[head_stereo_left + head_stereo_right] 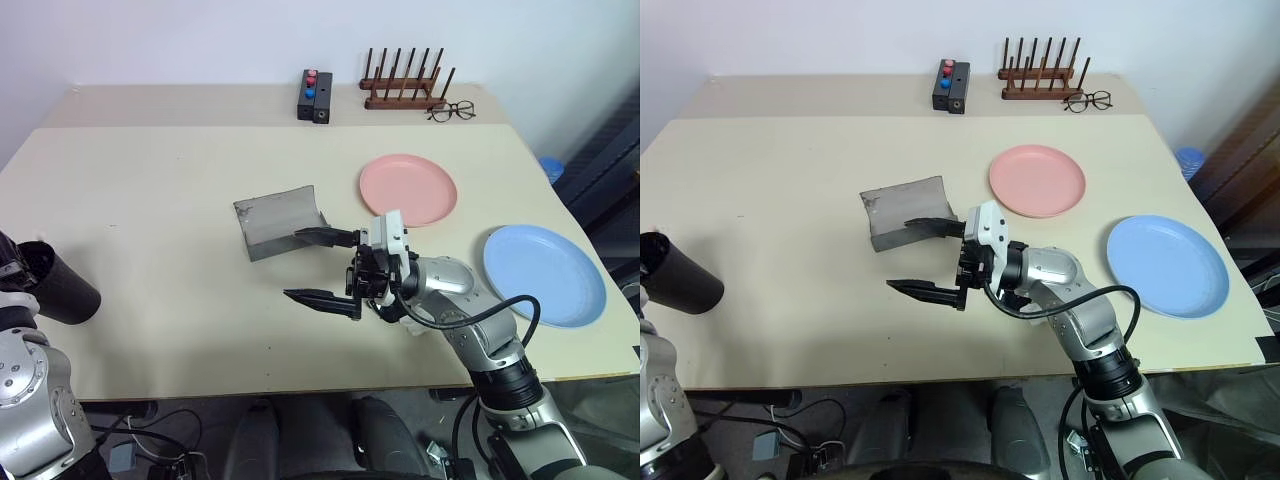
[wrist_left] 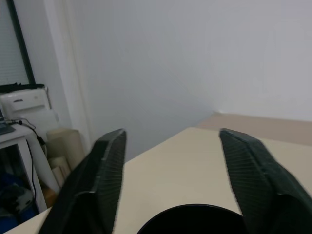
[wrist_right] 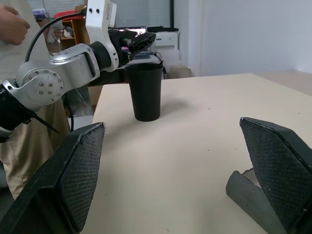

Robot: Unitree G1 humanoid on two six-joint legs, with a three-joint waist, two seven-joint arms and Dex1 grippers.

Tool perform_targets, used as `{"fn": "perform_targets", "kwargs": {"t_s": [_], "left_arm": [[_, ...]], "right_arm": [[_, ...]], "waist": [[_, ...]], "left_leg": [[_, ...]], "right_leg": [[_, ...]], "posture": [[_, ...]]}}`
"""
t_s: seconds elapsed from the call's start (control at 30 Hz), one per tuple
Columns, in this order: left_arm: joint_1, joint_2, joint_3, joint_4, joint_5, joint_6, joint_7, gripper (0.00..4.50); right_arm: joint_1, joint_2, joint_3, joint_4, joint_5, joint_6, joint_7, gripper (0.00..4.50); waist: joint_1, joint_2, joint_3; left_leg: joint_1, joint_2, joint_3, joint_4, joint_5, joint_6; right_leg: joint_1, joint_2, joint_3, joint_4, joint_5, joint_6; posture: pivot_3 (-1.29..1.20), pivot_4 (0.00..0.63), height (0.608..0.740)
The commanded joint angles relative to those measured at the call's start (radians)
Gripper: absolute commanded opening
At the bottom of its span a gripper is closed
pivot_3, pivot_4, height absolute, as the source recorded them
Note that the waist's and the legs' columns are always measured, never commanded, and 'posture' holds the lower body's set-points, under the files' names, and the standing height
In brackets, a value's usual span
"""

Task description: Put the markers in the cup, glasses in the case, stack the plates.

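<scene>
Currently left tool [image 3: 139, 41] hovers over the cup [image 3: 145, 92] at the bench [image 1: 180, 200] edge, fingers apart, holding nothing. Right tool [image 1: 322, 266] gapes wide and empty beside the grey case [image 1: 280, 220], likely positioned for glasses next. Pink plate [image 1: 408, 188] and blue plate [image 1: 545, 274] unstacked.

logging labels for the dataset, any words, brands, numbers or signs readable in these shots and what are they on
No readable text in any view.
Black box with red and blue buttons at the back of the table: no legible marking.
Right hand, white housing: no legible print.
Left hand, white housing: small dots, no letters.
Black cup, grey case, pink plate, blue plate: plain, unmarked.
</scene>
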Motion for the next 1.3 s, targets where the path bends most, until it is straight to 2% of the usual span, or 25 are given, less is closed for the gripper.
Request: {"fn": "perform_targets", "kwargs": {"t_s": [0.03, 0.13, 0.2, 0.3, 0.33, 0.37, 0.5, 0.67, 0.83, 1.03, 1.17, 1.27, 1.3], "left_arm": [[-0.006, 0.007, -0.007, -0.023, 0.008, -0.011, 0.008, 3.07], [-0.04, 0.044, -0.044, -0.039, -0.011, 0.022, -0.027, 3.07], [-0.092, 0.112, -0.132, -0.044, -0.07, 0.124, -0.123, 3.07], [-0.153, 0.222, -0.266, -0.02, -0.157, 0.327, -0.262, 3.96], [-0.169, 0.247, -0.293, -0.013, -0.182, 0.378, -0.293, 4.41], [-0.189, 0.305, -0.36, 0.001, -0.197, 0.418, -0.373, 4.47], [-0.305, 0.44, -0.526, 0.132, -0.266, 0.544, -0.602, 4.47], [-0.49, 0.492, -0.678, 0.328, -0.266, 0.546, -0.817, 4.47], [-0.611, 0.512, -0.877, 0.476, -0.205, 0.468, -1.073, 4.47], [-0.742, 0.502, -1.021, 0.662, -0.084, 0.405, -1.206, 4.47], [-0.79, 0.477, -1.051, 0.732, -0.037, 0.349, -1.26, 4.47], [-0.794, 0.461, -1.054, 0.744, -0.025, 0.322, -1.301, 3.67], [-0.79, 0.458, -1.052, 0.738, -0.027, 0.319, -1.315, 3.18]], "right_arm": [[0.0, 0.001, -0.004, -0.036, 0.005, -0.014, 0.004, 4.5], [0.0, -0.004, -0.006, -0.033, 0.0, -0.013, 0.002, 4.5], [-0.004, -0.01, -0.017, -0.022, -0.006, -0.013, -0.004, 4.5], [-0.011, -0.019, -0.026, -0.007, -0.013, -0.015, -0.008, 4.5], [-0.013, -0.02, -0.027, -0.004, -0.014, -0.015, -0.009, 4.5], [-0.013, -0.022, -0.029, -0.002, -0.016, -0.016, -0.009, 4.5], [-0.013, -0.028, -0.032, 0.0, -0.024, -0.018, -0.01, 4.5], [-0.004, -0.03, -0.032, -0.012, -0.035, -0.022, -0.027, 4.5], [0.026, -0.062, -0.025, -0.058, -0.054, -0.017, -0.035, 4.5], [0.047, -0.18, -0.032, -0.121, -0.072, 0.007, 0.012, 4.5], [0.061, -0.255, -0.071, -0.141, -0.088, 0.032, -0.011, 4.5], [0.091, -0.331, -0.116, -0.135, -0.136, 0.058, -0.046, 4.5], [0.102, -0.35, -0.13, -0.131, -0.148, 0.055, -0.054, 4.5]], "waist": [[0.0, 0.0, 0.0], [0.003, 0.0, 0.0], [0.009, 0.0, 0.0], [0.01, 0.0, 0.0], [0.006, 0.0, 0.0], [0.003, 0.0, 0.0], [-0.002, 0.001, 0.001], [-0.003, 0.002, 0.001], [-0.001, 0.002, 0.001], [-0.002, 0.003, 0.002], [0.0, 0.003, 0.002], [0.001, 0.003, 0.002], [0.002, 0.003, 0.002]], "left_leg": [[0.0, 0.0, 0.0, 0.0, 0.0, 0.0], [0.0, 0.0, 0.0, 0.0, 0.0, 0.0], [0.0, 0.0, 0.0, 0.0, 0.0, 0.0], [0.0, 0.0, 0.0, 0.0, 0.0, 0.0], [0.0, 0.0, 0.001, 0.0, 0.0, 0.0], [0.0, 0.0, 0.001, 0.0, 0.0, 0.0], [-0.001, 0.0, 0.001, -0.003, 0.0, 0.0], [-0.002, 0.001, 0.001, -0.003, 0.0, 0.0], [-0.004, 0.0, 0.001, -0.003, 0.0, 0.0], [-0.006, 0.0, 0.001, -0.002, 0.0, 0.0], [-0.007, 0.0, 0.001, -0.002, 0.0, 0.0], [-0.008, 0.0, 0.001, -0.001, 0.0, 0.001], [-0.009, 0.0, 0.0, -0.001, 0.0, 0.001]], "right_leg": [[0.0, 0.0, 0.0, 0.0, 0.0, 0.0], [0.0, 0.0, 0.0, 0.0, 0.0, 0.0], [0.0, 0.0, 0.0, 0.0, 0.0, 0.0], [0.0, 0.0, 0.0, -0.001, 0.0, -0.001], [0.0, 0.0, 0.0, -0.001, 0.0, -0.001], [0.0, -0.001, 0.0, -0.001, 0.0, -0.001], [-0.002, 0.0, 0.0, -0.001, 0.0, 0.0], [-0.006, 0.001, 0.0, 0.001, 0.0, 0.0], [-0.006, 0.001, 0.0, 0.0, 0.0, 0.001], [-0.008, 0.001, 0.0, 0.001, 0.0, 0.001], [-0.008, 0.001, 0.0, 0.001, 0.0, 0.001], [-0.009, 0.001, 0.0, 0.001, 0.0, 0.001], [-0.009, 0.001, 0.0, 0.001, 0.0, 0.002]], "posture": [[0.0, 0.15, 0.74], [0.0, 0.15, 0.74], [0.0, 0.15, 0.74], [0.0, 0.15, 0.74], [0.0, 0.15, 0.74], [0.0, 0.15, 0.74], [0.0, 0.15, 0.74], [0.0, 0.15, 0.74], [0.0, 0.15, 0.74], [0.0, 0.15, 0.74], [0.0, 0.15, 0.74], [0.0, 0.15, 0.74], [0.0, 0.15, 0.74]]}}
